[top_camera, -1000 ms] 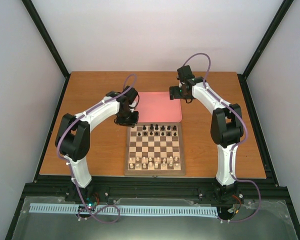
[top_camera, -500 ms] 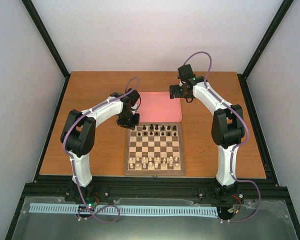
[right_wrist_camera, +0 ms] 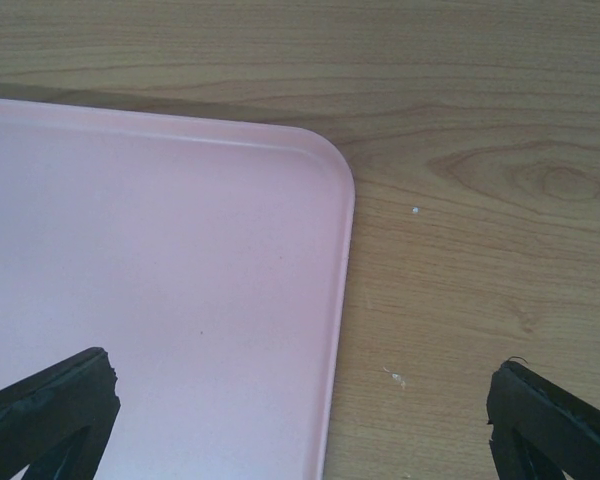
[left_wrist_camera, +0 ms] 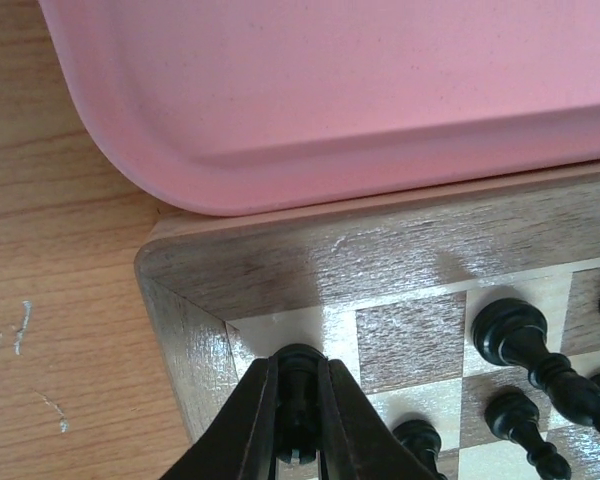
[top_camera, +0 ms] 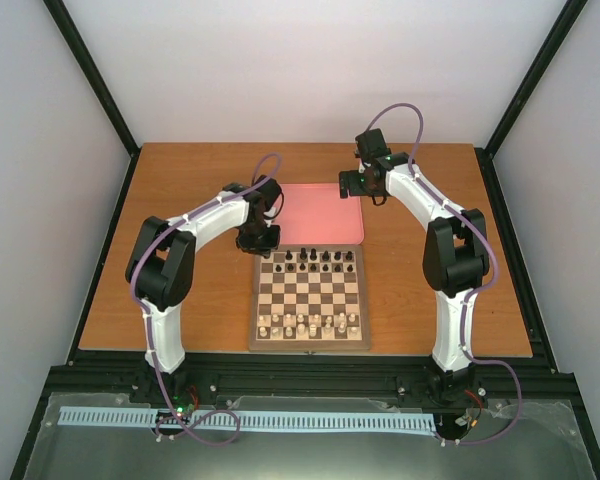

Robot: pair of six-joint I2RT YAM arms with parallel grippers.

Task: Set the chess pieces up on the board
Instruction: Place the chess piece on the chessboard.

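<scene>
- Wooden board point(top_camera: 308, 346) lies square on the table point(top_camera: 180, 210), straight out from both arm bases. On my top feed its far edge touches the pink tray point(top_camera: 315, 205) at 12 o'clock.
- Black pieces point(top_camera: 315, 261) stand along the board's two far rows, and cream pieces point(top_camera: 310, 323) stand along the two near rows at 6 o'clock.
- My left gripper point(top_camera: 257, 240) hangs over the board's 10 o'clock corner, pointing down.
- On the left wrist feed its fingers point(left_wrist_camera: 250, 420) are drawn narrow and clamped from both sides on one black piece point(left_wrist_camera: 299, 380). The rounded top of it shows between them.
- This piece is upright over the cream corner square, just inside the border.
- I cannot tell whether its base touches the square, because the fingers hide it.
- At 3 o'clock of the held piece, past one brown square, stands a taller piece point(left_wrist_camera: 525, 345).
- One pawn point(left_wrist_camera: 418, 440) is just beside the right-hand finger, and another pawn point(left_wrist_camera: 515, 415) is in front of the taller piece.
- My right gripper point(top_camera: 352, 185) is at 1 o'clock from the board, over the tray's far right corner and well apart from the pieces.
- On the right wrist feed its fingers point(right_wrist_camera: 50, 410) are spread wide, at the two bottom corners of the view. One is over the tray and the other over the table's wood, with the tray's rounded corner ahead between them.
</scene>
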